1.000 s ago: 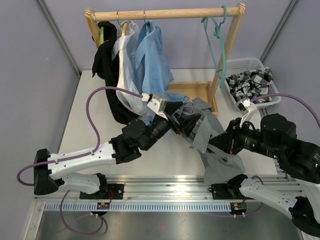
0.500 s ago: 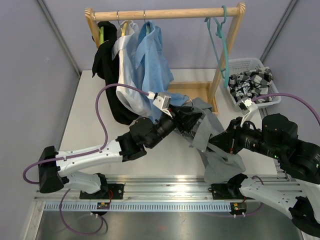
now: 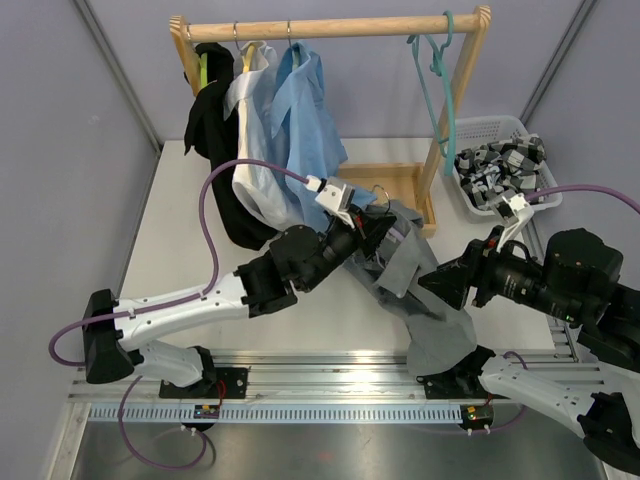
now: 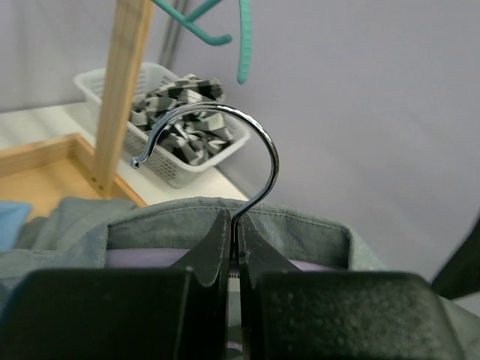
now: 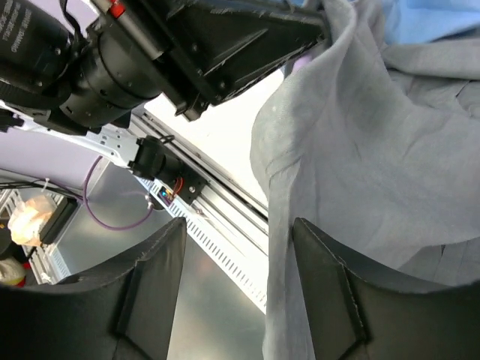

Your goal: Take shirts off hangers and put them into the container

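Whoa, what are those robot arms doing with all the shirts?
They are taking shirts off hangers. The left gripper is shut on the metal hook of the hanger inside the grey shirt. The right gripper is open beside the shirt's hanging cloth. A checked shirt already lies in the white basket, and three more shirts hang on the wooden rail.

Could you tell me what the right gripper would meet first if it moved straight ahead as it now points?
Most likely the grey shirt, hanging just ahead of the open right gripper.
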Action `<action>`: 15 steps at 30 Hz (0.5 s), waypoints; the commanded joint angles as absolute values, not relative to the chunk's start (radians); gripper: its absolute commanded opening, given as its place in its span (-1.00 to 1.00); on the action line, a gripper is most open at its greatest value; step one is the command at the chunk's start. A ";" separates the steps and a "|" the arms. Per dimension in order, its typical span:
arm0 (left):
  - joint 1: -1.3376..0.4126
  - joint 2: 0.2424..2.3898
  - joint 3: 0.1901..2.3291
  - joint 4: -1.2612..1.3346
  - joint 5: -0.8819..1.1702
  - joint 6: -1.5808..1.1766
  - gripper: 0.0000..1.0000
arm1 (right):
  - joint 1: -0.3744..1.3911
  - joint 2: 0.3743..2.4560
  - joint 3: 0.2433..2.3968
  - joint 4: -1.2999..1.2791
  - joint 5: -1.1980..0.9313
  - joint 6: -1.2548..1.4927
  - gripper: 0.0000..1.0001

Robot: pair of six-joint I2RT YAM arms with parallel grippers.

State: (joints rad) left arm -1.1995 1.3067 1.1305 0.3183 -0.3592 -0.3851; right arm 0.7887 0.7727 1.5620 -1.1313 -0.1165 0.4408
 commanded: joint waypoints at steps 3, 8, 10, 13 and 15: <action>-1.129 1.359 1.365 0.258 -0.393 -0.296 -1.00 | 0.796 0.775 1.608 -1.173 -0.081 0.425 0.34; -1.089 1.393 1.528 0.167 -0.380 -0.223 -1.00 | 0.796 0.759 1.612 -1.230 -0.045 0.430 0.34; -1.071 1.411 1.619 0.103 -0.394 -0.172 -1.00 | 0.796 0.755 1.618 -1.250 -0.034 0.426 0.35; -1.032 1.434 1.687 0.051 -0.367 -0.150 -1.00 | 0.796 0.755 1.620 -1.262 -0.025 0.417 0.35; -1.017 1.448 1.738 0.022 -0.351 -0.158 -1.00 | 0.796 0.756 1.608 -1.262 -0.021 0.414 0.34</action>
